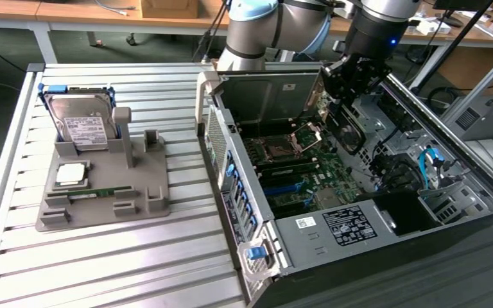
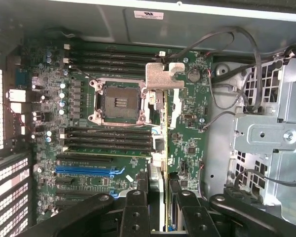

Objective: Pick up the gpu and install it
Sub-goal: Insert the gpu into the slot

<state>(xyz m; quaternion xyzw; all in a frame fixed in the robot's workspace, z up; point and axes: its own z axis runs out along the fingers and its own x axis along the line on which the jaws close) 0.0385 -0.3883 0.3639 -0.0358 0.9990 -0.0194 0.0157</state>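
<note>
Workshop benches (image 1: 101, 13) behind, we see the gripper (image 2: 160, 197) clenched on the gpu (image 2: 164, 76), which hangs edge-down over the open computer case (image 1: 307, 240) and its motherboard (image 2: 187, 143); installation is underway, we judge, and seating calls for squaring the card with the case's expansion slots (image 2: 84, 170).

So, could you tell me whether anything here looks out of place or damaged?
Nothing looks damaged or spilled. One oddity: the CPU socket is empty, while a processor lies on the grey holder outside the case. The end effector grips the gpu.
</note>
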